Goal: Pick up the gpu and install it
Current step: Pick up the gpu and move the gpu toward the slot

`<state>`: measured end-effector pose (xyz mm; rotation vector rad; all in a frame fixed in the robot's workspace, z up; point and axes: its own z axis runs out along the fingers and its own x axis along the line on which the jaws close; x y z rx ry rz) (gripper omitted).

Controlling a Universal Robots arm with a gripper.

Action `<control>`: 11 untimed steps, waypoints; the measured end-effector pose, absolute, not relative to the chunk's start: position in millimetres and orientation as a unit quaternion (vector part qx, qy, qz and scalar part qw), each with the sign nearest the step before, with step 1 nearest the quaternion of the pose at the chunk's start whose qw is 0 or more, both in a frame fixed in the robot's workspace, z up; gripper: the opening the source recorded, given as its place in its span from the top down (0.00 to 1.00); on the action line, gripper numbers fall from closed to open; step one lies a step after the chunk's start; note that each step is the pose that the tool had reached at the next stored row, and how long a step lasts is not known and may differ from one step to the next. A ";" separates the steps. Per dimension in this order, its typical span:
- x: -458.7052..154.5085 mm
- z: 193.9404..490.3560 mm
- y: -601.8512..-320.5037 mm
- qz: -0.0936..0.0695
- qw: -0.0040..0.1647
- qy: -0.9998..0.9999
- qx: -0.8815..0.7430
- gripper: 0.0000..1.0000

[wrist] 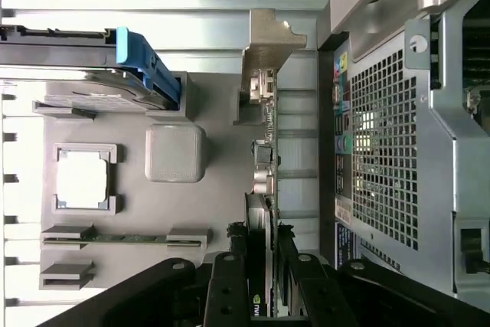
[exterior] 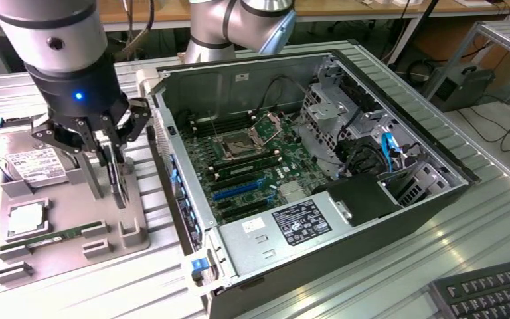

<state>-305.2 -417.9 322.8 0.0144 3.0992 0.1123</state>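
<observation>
The gpu [exterior: 120,191] stands on edge over the grey parts tray [exterior: 135,234], a thin dark card just beside the open computer case [exterior: 237,76]. In the wrist view the gpu [wrist: 264,178] shows edge-on, with its silvery end bracket [wrist: 266,51] at the far end. My gripper [exterior: 109,183] hangs straight down over it, and the black fingers [wrist: 228,285] press the card from both sides. The gripper [wrist: 260,277] is shut on the gpu. Whether the card's lower edge still touches the tray is hidden. Inside the case lies the motherboard [exterior: 255,159] with a blue slot [exterior: 237,189].
On the tray lie a silver hard drive [exterior: 29,163] in a blue-tabbed holder [wrist: 145,70], a square processor [wrist: 80,178] and a green memory stick [wrist: 122,239]. The case's perforated rear wall [wrist: 383,158] is close to the card. A keyboard [exterior: 494,292] sits at the exterior view's lower right.
</observation>
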 end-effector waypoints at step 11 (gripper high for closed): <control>-292.5 380.6 -425.2 0.036 0.016 0.999 0.001 0.74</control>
